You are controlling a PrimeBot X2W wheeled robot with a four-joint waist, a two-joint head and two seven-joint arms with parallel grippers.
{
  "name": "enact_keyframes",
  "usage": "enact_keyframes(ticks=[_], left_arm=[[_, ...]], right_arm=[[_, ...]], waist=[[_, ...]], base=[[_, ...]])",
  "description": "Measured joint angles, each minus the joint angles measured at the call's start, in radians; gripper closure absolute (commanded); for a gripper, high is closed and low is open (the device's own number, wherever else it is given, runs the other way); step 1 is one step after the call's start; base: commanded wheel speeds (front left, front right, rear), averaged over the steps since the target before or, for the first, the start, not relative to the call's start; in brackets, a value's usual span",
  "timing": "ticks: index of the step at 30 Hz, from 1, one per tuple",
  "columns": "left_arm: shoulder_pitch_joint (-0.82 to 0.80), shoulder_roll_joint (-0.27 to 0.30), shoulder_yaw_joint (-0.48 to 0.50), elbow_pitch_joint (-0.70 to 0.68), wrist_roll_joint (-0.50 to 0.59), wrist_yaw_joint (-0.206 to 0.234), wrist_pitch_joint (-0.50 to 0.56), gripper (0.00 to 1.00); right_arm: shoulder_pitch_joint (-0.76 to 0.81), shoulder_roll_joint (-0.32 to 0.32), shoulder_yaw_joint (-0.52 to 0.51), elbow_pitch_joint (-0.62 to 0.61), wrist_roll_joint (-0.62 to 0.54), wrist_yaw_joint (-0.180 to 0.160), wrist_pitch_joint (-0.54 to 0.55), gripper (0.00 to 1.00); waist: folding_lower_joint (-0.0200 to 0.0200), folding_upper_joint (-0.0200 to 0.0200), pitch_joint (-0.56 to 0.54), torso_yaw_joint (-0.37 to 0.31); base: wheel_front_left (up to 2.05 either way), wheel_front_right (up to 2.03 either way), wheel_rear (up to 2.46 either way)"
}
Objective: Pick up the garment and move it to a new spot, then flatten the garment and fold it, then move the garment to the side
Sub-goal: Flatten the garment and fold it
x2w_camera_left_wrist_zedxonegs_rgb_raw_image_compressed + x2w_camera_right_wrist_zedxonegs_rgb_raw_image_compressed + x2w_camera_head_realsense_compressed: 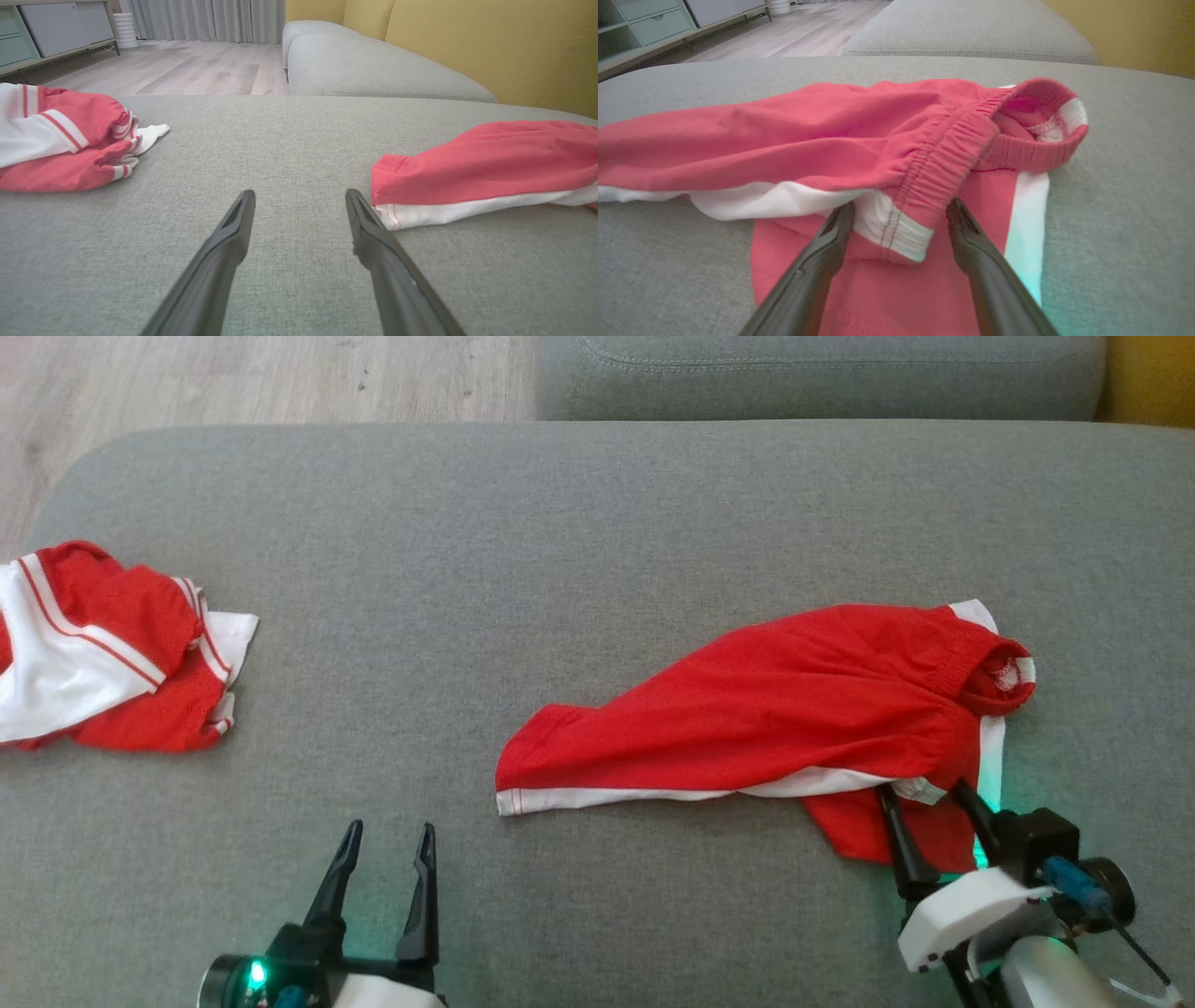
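Right gripper stands released, straddling the garment's waistband — left gripper hangs released too, garment just to its right.

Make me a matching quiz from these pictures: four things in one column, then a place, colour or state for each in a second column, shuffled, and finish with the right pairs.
Column one:
1. left gripper
2. right gripper
3. bunched red-and-white garment
4. sofa backrest

Column two:
A. lying at the left end of the grey cushion
B. open over bare cushion, apart from both garments
C. yellow
D. open, fingers either side of a fold of the red shorts

Pairs: 1-B, 2-D, 3-A, 4-C.
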Motion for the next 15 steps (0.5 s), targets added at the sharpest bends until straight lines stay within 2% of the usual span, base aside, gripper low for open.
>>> enact_keyframes(ticks=[2,3,4,6,8,10,11,12,13,15], left_arm=[[0.000,0.000,-0.005,0.000,0.000,0.000,0.000,0.00],[-0.001,0.000,-0.006,0.000,0.000,0.000,0.000,0.00],[-0.001,0.000,-0.008,0.000,0.000,0.000,0.000,0.00],[-0.003,0.000,-0.009,0.000,0.000,0.000,0.000,0.00],[-0.005,0.000,-0.010,0.000,-0.001,0.000,0.000,0.00],[-0.008,0.000,-0.018,0.006,-0.011,-0.003,0.000,0.00],[-0.010,0.000,-0.023,0.009,-0.019,-0.010,0.000,0.00],[-0.013,0.000,-0.032,0.013,-0.027,-0.017,0.000,0.00],[-0.017,0.000,-0.042,0.018,-0.040,-0.030,0.000,0.00],[-0.025,0.000,-0.062,0.038,-0.062,-0.051,0.000,0.00]], right_arm=[[0.000,-0.003,0.015,0.000,0.010,0.000,0.000,0.16],[0.000,-0.003,0.020,-0.001,0.014,0.000,0.000,0.38],[0.000,-0.003,0.024,-0.002,0.016,0.000,0.000,0.51],[0.000,-0.008,0.028,-0.005,0.024,0.000,0.000,0.65],[0.001,-0.018,0.036,-0.010,0.030,0.000,0.000,0.75],[0.002,-0.031,0.046,-0.018,0.031,0.000,0.000,0.91],[0.002,-0.034,0.049,-0.022,0.033,0.000,0.000,0.91],[0.003,-0.037,0.050,-0.027,0.039,0.000,0.000,0.98],[0.005,-0.039,0.053,-0.031,0.040,0.000,0.000,1.00],[0.008,-0.044,0.059,-0.037,0.040,0.000,0.000,1.00]], waist=[[0.0000,0.0000,0.002,-0.002],[0.0000,0.0000,0.003,-0.003],[0.0000,0.0000,0.004,-0.005],[0.0000,0.0000,0.005,-0.009],[-0.0001,0.0000,0.006,-0.014],[0.0000,0.0000,0.007,-0.020],[-0.0001,0.0000,0.008,-0.024],[-0.0001,0.0000,0.009,-0.027],[-0.0001,0.0000,0.009,-0.031],[-0.0001,0.0000,0.012,-0.039]], base=[[0.00,0.00,0.00],[0.00,0.00,0.00],[0.00,0.00,0.00],[0.00,0.00,0.00],[0.00,0.00,0.00],[0.00,0.00,0.00],[0.00,0.00,0.00],[0.00,0.00,0.00],[0.00,0.00,0.00],[0.00,0.00,0.00]])
